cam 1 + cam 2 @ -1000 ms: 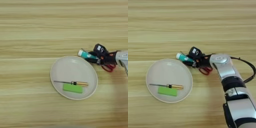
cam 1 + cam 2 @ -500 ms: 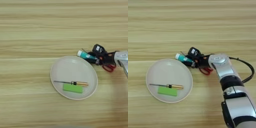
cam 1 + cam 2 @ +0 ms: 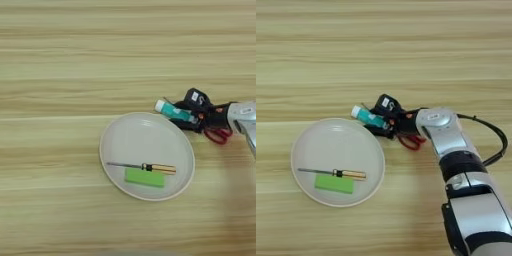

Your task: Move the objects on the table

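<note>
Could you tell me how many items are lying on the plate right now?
2: the screwdriver across the plate, and the green block just in front of it, nearer the robot.

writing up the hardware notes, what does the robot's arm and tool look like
The right arm is a rounded silver forearm stepping down through black joint rings to a wider silver segment near the picture's bottom. A thin black cable loops off its side. The small black tool carries a white label on top.
</note>
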